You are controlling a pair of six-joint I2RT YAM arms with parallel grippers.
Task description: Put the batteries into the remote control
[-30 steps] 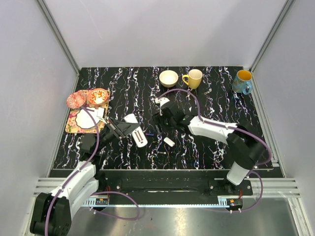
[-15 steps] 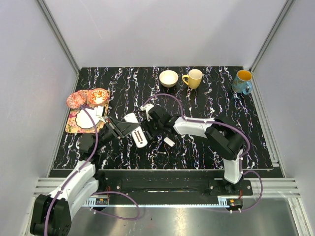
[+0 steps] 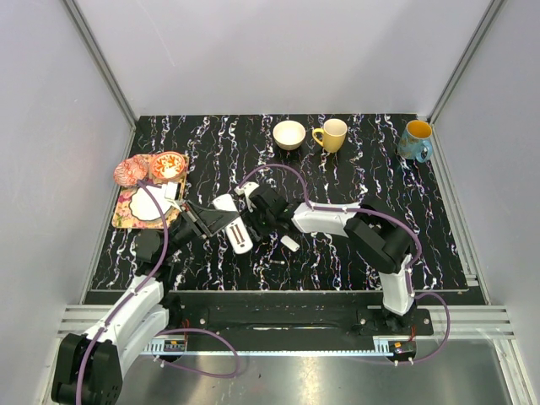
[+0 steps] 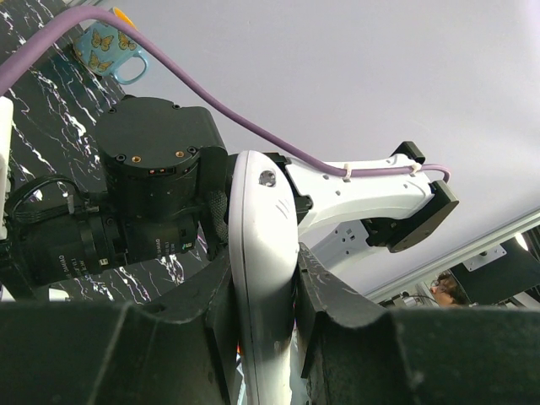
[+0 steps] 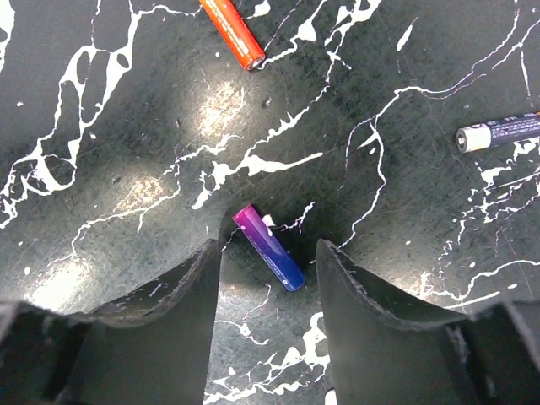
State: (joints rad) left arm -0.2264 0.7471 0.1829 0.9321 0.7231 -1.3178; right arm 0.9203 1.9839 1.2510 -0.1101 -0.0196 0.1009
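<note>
My left gripper (image 3: 221, 221) is shut on the slim white remote control (image 3: 240, 234), held tilted above the table left of centre. In the left wrist view the remote (image 4: 260, 253) is pinched edge-on between both fingers (image 4: 329, 291). My right gripper (image 3: 256, 224) is open, just right of the remote and low over the table. In the right wrist view a bluish battery with a red-purple end (image 5: 268, 246) lies on the table between its open fingers (image 5: 190, 295), untouched. A red-orange battery (image 5: 232, 32) lies farther off. A dark battery with a white end (image 5: 502, 130) lies at the right.
A small white flat piece (image 3: 289, 243) lies right of the grippers, with a tiny dark battery (image 3: 278, 263) nearer the front. A bowl (image 3: 289, 134), a yellow mug (image 3: 332, 134) and a blue mug (image 3: 415, 140) stand at the back. A tray with plates (image 3: 126, 221) sits at the left.
My right arm has swung left across the table, bringing its open gripper beside the remote and over the bluish battery. The left gripper and remote have not moved.
</note>
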